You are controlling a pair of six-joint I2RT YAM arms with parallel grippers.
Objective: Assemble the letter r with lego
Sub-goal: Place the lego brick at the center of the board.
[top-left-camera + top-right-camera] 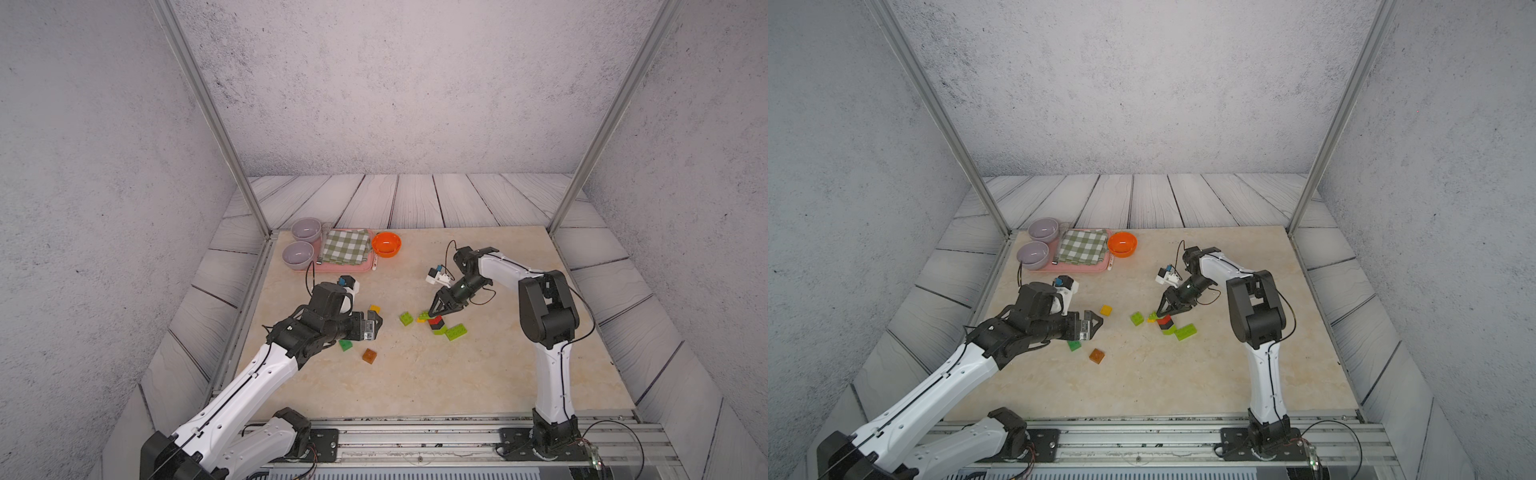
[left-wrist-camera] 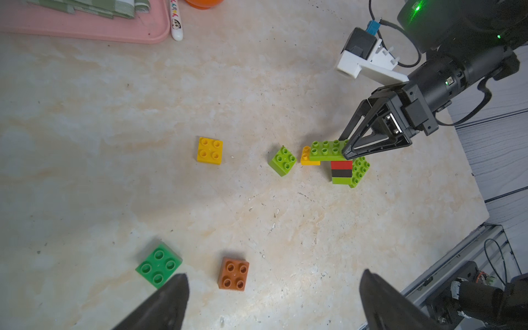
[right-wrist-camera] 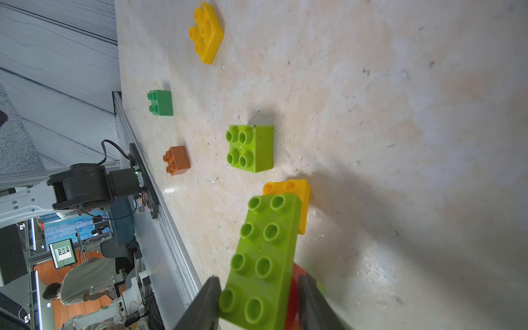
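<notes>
Right wrist view: a long lime brick [image 3: 265, 257] lies studs-up between the fingertips of the right gripper [image 3: 258, 278]. One finger [image 3: 211, 297] is against its side, and a sliver of red shows between the brick and the other finger, so the jaws loosely straddle its end rather than clamp it.

In the left wrist view this brick [image 2: 325, 150] sits across the top of a small upright stack: a red brick [image 2: 341, 165] on a black brick [image 2: 341, 173] on a lime base brick [image 2: 340, 180]. A second long lime brick [image 2: 360, 171] lies studs-up against the stack. A small yellow brick [image 2: 307, 157] is partly hidden under the free end of the top brick; whether they touch cannot be told.

Loose on the table [image 1: 457, 374] are a lime square brick [image 2: 283, 161] just beside the stack and a yellow square brick [image 2: 210, 150] farther off. A dark green brick [image 2: 158, 265] and a brown-orange brick [image 2: 233, 273] lie near the left gripper [image 2: 274, 303]. That gripper hangs above the table with its jaws spread wide and nothing between them.

In a top view, the far left corner holds a pink tray [image 1: 345, 266] with a checked cloth [image 1: 347, 246] and two grey bowls [image 1: 306, 229]. An orange bowl [image 1: 386, 244] stands just beside the tray, and a pen [image 2: 176, 23] lies along its edge.
</notes>
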